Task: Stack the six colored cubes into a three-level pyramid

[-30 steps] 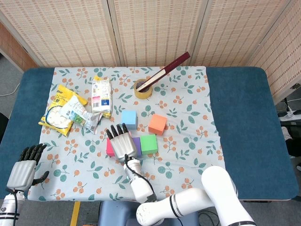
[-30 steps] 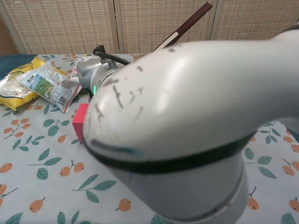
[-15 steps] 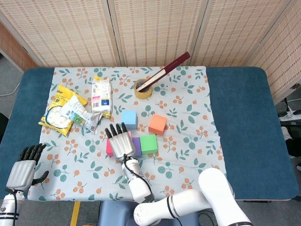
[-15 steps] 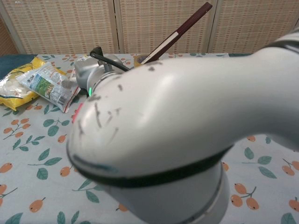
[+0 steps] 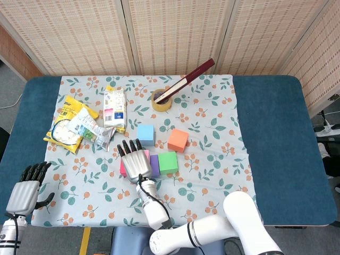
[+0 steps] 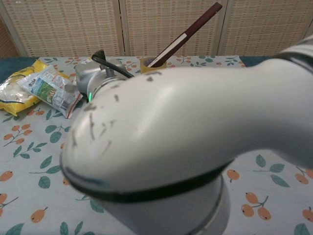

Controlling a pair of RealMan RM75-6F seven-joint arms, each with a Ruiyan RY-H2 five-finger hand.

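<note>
Right hand slides left over the pink cube, fingers spread

Within the last second the right hand [image 5: 135, 161] moved a little to the left, off the purple cube [image 5: 154, 164] and over the pink cube [image 5: 123, 166]; I judge it prepares a grasp, and nothing is stacked yet. The green cube [image 5: 168, 162] touches the purple one; blue cube [image 5: 145, 134] and orange cube [image 5: 178, 139] lie behind them. The left hand [image 5: 25, 190], fingers loosely together and empty, rests far left of the cubes. The chest view shows mostly the arm, no cubes.

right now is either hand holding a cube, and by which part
The left hand holds nothing, its fingers apart. The right hand lies flat over the pink cube, its fingertips in view; it does not grip the cube.
</note>
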